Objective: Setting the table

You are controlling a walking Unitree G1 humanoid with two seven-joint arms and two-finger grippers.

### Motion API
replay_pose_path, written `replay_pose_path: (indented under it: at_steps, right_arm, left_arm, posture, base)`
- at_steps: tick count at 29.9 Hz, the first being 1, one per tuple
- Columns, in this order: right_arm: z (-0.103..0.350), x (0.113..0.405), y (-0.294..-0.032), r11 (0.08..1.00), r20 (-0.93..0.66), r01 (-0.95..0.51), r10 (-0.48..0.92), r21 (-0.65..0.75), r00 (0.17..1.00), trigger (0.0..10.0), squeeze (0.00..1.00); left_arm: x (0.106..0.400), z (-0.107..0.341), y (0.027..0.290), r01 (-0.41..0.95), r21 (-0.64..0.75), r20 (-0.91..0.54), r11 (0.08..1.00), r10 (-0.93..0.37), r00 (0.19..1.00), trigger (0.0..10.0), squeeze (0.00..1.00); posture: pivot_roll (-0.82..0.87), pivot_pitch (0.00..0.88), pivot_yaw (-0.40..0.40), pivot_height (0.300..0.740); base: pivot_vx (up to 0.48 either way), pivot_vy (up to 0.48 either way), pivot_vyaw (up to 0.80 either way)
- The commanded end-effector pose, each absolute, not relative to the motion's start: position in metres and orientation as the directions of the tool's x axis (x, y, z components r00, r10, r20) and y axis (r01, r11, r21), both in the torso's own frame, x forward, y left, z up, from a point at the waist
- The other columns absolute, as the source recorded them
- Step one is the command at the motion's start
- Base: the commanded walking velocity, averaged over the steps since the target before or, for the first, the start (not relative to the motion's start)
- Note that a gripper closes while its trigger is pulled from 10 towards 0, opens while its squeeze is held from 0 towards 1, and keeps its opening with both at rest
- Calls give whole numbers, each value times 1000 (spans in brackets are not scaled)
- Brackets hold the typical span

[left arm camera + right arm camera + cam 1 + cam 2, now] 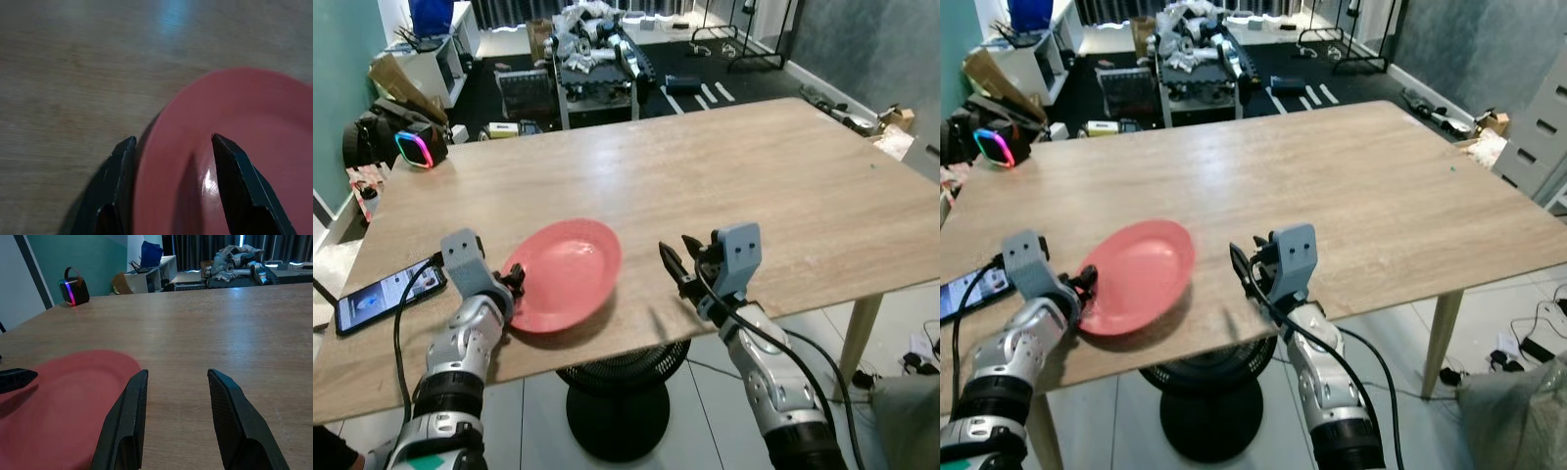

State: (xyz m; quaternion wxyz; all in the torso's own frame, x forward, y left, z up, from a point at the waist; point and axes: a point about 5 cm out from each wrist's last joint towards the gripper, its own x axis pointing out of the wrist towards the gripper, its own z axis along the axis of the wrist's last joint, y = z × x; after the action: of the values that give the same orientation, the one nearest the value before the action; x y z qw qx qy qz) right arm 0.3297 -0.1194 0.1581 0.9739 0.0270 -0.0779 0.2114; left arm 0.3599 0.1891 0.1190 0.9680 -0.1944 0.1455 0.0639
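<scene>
- The red plate [565, 274] is round and shallow, a plain coral red with a soft sheen and a slightly raised rim; nothing lies on it.
- It sits tilted on the wooden table [724, 186], near the front edge, toward my left side.
- My left gripper [514, 284] is at the plate's near-left rim. In my left wrist view one finger [110, 191] lies outside the rim and the other over the plate's inner surface, so my jaws are closed on the rim.
- My right gripper [680, 264] hovers low over the table just to the right of the plate, jaws spread apart and holding nothing.
- A phone [386, 294] lies at the table's left edge.
</scene>
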Motion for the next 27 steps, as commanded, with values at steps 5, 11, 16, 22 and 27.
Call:
replay_pose_path:
  at_steps: [5, 11, 16, 22, 27]
  right_arm:
    - [156, 329, -118, 907, 155, -420, 413, 16, 897, 10000, 0]
    - [158, 330, -119, 908, 159, -418, 411, 14, 898, 10000, 0]
    - [157, 329, -120, 910, 158, -415, 408, 13, 899, 10000, 0]
    - [158, 329, -120, 910, 158, -414, 407, 12, 900, 10000, 0]
    - [158, 328, -119, 910, 159, -414, 407, 13, 899, 10000, 0]
  left_arm:
    - [358, 110, 190, -187, -341, -336, 921, 66, 939, 10000, 0]
    - [363, 109, 181, -139, -364, -351, 921, 3, 937, 10000, 0]
    - [369, 110, 168, -78, -420, -360, 904, -87, 929, 10000, 0]
    - [372, 111, 152, 21, -427, -377, 904, -199, 905, 10000, 0]
    - [372, 106, 147, 32, -428, -400, 903, -221, 890, 10000, 0]
  posture:
    - [-46, 0, 114, 740]
    - [-50, 0, 114, 740]
    - [-55, 0, 114, 740]
    - [-57, 0, 115, 740]
    - [-55, 0, 115, 740]
  base:
    - [0, 0, 0]
    - [0, 0, 0]
    - [0, 0, 0]
    - [0, 0, 0]
    - [0, 0, 0]
